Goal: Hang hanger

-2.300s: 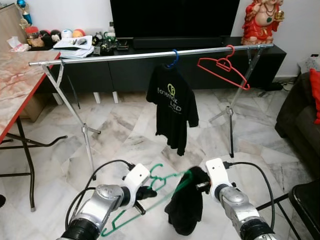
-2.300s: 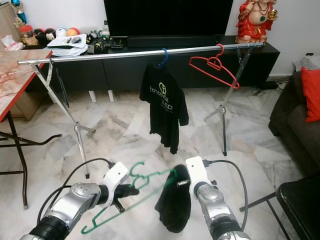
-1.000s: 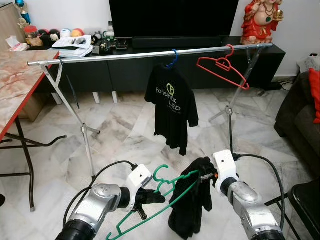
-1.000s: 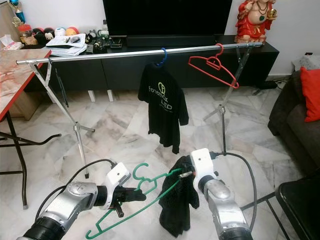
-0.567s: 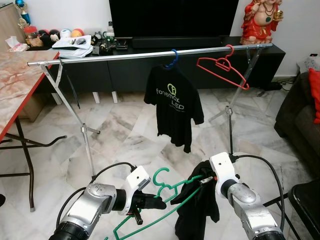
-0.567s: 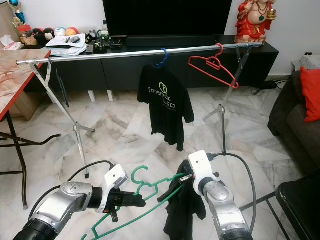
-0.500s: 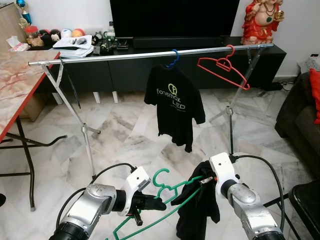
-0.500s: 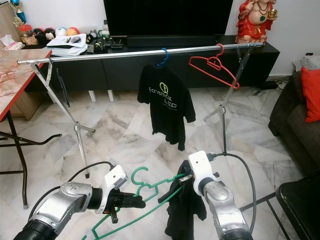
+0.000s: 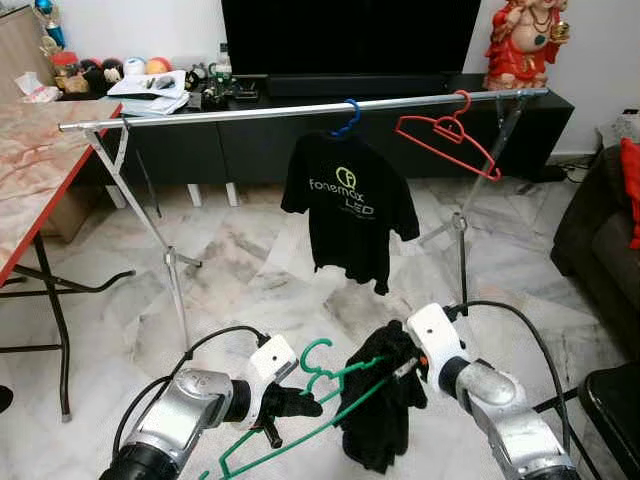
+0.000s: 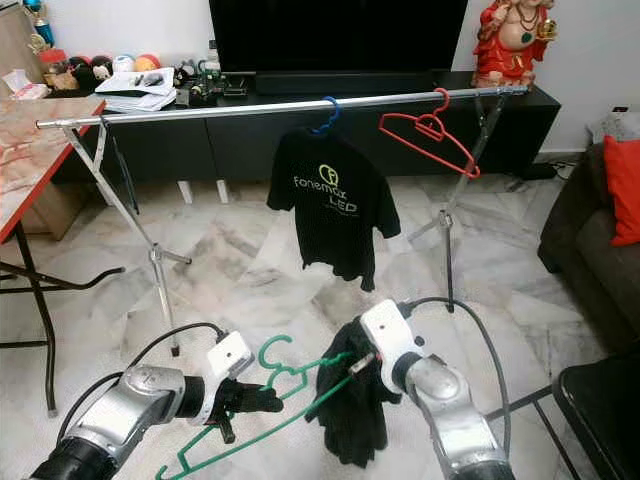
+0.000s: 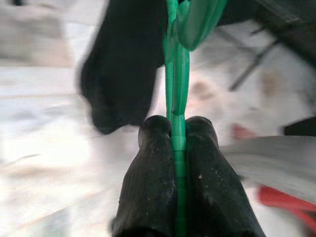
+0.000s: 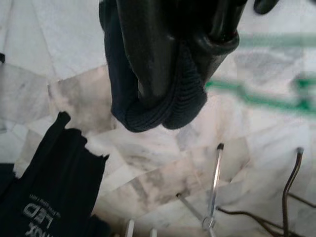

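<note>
Dressing the green hanger, low over the marble floor, well short of the rail.

The left gripper [image 9: 300, 402] is clamped tight on the thin green plastic hanger [image 9: 322, 376], fingers [image 11: 150, 187] pinching its flat bar just below the hook, while the right gripper [image 9: 402, 368] has its fingers [image 12: 148, 54] closed into the ribbed collar of a limp black garment [image 9: 378, 412] that sags in soft folds off the hanger's far shoulder. The garment looks only partly on, so the next move likely calls for drawing the knit fabric across the other arm of the hanger, then lifting the curled hook up to the smooth metal clothes rail [image 9: 220, 114], probably in the bare stretch beside the hanging black T-shirt [image 9: 350, 210] and the empty red hanger [image 9: 448, 135].
</note>
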You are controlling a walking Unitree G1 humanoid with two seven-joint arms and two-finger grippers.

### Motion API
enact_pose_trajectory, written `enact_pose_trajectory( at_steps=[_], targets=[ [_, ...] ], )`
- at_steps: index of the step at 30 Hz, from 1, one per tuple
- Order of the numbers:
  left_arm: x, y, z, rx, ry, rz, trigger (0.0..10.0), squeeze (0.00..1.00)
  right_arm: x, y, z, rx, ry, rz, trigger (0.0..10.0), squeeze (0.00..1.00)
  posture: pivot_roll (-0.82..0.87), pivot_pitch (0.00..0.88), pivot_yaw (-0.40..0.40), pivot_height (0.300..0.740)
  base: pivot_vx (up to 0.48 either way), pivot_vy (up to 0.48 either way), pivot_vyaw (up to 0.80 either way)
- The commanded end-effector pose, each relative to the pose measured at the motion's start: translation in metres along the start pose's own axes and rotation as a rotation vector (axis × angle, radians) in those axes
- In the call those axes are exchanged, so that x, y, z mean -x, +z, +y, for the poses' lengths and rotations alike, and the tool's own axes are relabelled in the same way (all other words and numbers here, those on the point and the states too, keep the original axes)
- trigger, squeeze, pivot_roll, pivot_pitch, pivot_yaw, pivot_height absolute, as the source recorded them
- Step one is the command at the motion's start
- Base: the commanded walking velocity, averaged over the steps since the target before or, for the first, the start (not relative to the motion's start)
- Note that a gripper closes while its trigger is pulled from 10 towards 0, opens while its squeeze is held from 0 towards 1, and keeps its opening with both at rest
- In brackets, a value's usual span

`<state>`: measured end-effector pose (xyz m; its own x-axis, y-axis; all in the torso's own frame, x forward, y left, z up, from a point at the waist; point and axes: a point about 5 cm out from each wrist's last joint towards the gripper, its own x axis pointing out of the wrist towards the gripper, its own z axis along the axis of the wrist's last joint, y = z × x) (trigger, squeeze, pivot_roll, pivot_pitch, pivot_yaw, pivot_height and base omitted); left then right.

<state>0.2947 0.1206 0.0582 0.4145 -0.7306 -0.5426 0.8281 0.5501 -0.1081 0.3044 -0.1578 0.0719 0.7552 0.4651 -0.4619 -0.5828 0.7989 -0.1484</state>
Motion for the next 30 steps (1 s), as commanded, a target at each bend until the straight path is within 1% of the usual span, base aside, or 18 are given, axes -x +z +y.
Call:
enact_pose_trajectory(
  at_steps=[1,3,5,6,7,8,11,13,14,17,18,20,21,23,25,26,29,30],
  targets=[
    [-0.001,0.003,0.008,-0.021,0.073,0.005,10.0,0.0,0.002,0.011,0.004,0.029,0.024,-0.028,10.0,0.0,-0.04,0.073,0.007,0.74,0.0,0.0,0.0],
    [-0.001,0.003,0.008,-0.025,0.08,0.002,10.0,0.0,0.002,0.011,0.006,0.029,0.032,-0.028,10.0,0.0,-0.04,0.073,0.007,0.74,0.0,0.0,0.0],
    [-0.004,0.005,0.011,-0.031,0.13,0.001,10.0,0.0,0.001,0.014,0.009,0.028,0.035,-0.029,10.0,0.0,-0.04,0.075,0.009,0.74,0.0,0.0,0.0],
    [-0.004,0.005,0.011,-0.031,0.13,0.001,10.0,0.0,0.001,0.014,0.009,0.028,0.035,-0.029,10.0,0.0,-0.04,0.075,0.009,0.74,0.0,0.0,0.0],
    [-0.005,0.006,0.013,-0.036,0.155,0.003,10.0,0.0,0.0,0.014,0.009,0.022,0.029,-0.029,10.0,0.0,-0.04,0.077,0.009,0.74,0.0,0.0,0.0],
    [-0.007,0.006,0.017,-0.032,0.21,0.003,10.0,0.0,-0.002,0.014,0.007,0.009,0.007,-0.02,10.0,0.0,-0.04,0.076,0.007,0.74,0.0,0.0,0.0],
    [-0.008,0.006,0.018,-0.023,0.217,-0.005,10.0,0.0,-0.002,0.014,0.006,0.007,-0.001,-0.013,10.0,0.0,-0.04,0.076,0.007,0.74,0.0,0.0,0.0],
    [-0.009,0.007,0.013,-0.022,0.164,-0.017,10.0,0.0,-0.002,0.015,0.006,0.017,0.003,-0.02,10.0,0.0,-0.03,0.077,0.005,0.74,0.0,0.0,0.0],
    [-0.008,0.006,0.006,-0.013,0.073,-0.029,10.0,0.0,0.002,0.02,0.005,0.043,0.024,-0.055,10.0,0.0,-0.03,0.077,0.005,0.74,0.0,0.0,0.0],
    [-0.006,0.005,0.002,-0.005,0.017,-0.042,10.0,0.0,0.006,0.025,0.003,0.066,0.033,-0.084,10.0,0.0,-0.03,0.077,0.005,0.74,0.0,0.0,0.0],
    [-0.006,0.005,0.002,-0.005,0.017,-0.042,10.0,0.0,0.006,0.025,0.003,0.066,0.033,-0.084,10.0,0.0,-0.03,0.077,0.005,0.74,0.0,0.0,0.0],
    [-0.006,0.006,0.001,0.009,0.005,-0.056,10.0,0.0,0.011,0.03,0.003,0.109,0.065,-0.127,10.0,0.0,-0.03,0.08,0.008,0.74,0.0,0.0,0.0],
    [-0.006,0.006,0.001,0.009,0.005,-0.056,10.0,0.0,0.011,0.03,0.003,0.109,0.065,-0.127,10.0,0.0,-0.03,0.08,0.008,0.74,0.0,0.0,0.0],
    [-0.006,0.012,0.001,0.027,-0.011,-0.1,10.0,0.0,0.016,0.036,0.005,0.173,0.13,-0.172,10.0,0.0,-0.04,0.082,0.009,0.74,0.0,0.0,0.0],
    [-0.006,0.014,0.0,0.035,-0.021,-0.112,10.0,0.0,0.018,0.038,0.005,0.2,0.15,-0.189,10.0,0.0,-0.04,0.082,0.009,0.74,0.0,0.0,0.0],
    [-0.006,0.015,-0.002,0.036,-0.036,-0.116,10.0,0.0,0.021,0.043,0.005,0.228,0.177,-0.215,10.0,0.0,-0.04,0.085,0.011,0.74,0.0,0.0,0.0],
    [-0.006,0.017,-0.003,0.038,-0.05,-0.125,10.0,0.0,0.024,0.049,0.003,0.257,0.197,-0.246,10.0,0.0,-0.04,0.085,0.012,0.74,0.0,0.0,0.0],
    [-0.006,0.019,-0.002,0.039,-0.039,-0.138,10.0,0.0,0.026,0.054,0.002,0.26,0.22,-0.272,10.0,0.0,-0.04,0.086,0.012,0.74,0.0,0.0,0.0]
  ],
)
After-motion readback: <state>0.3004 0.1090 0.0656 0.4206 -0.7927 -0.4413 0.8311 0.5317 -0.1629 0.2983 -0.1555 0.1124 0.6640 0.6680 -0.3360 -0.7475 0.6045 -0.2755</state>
